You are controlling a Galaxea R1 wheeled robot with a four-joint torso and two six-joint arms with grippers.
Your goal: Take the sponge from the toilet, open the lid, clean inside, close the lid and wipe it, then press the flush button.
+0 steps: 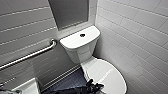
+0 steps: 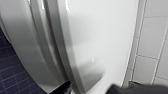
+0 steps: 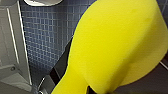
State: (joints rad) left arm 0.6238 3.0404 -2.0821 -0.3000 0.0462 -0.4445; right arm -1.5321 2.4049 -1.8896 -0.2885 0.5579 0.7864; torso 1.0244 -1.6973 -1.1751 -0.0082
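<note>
The white toilet (image 1: 80, 47) stands in the corner, and the dark round flush button (image 1: 82, 35) sits in the middle of its tank top. The oval lid (image 1: 107, 75) lies down over the bowl. My left gripper (image 1: 94, 86) reaches in from below to the lid's near left edge. In the left wrist view it (image 2: 100, 89) stands open, with the rim of the lid (image 2: 95, 42) between its dark fingers (image 2: 65, 87). The yellow sponge (image 3: 117, 45) is close up in the right wrist view, pinched at its narrow end by my shut right gripper (image 3: 88, 90).
A metal grab bar (image 1: 32, 55) runs along the left wall. White tiled walls (image 1: 140, 37) close in behind and to the right of the toilet. Dark blue small-tiled floor (image 1: 72, 81) lies to the left of the bowl. A white fixture (image 1: 25, 88) sits at the lower left.
</note>
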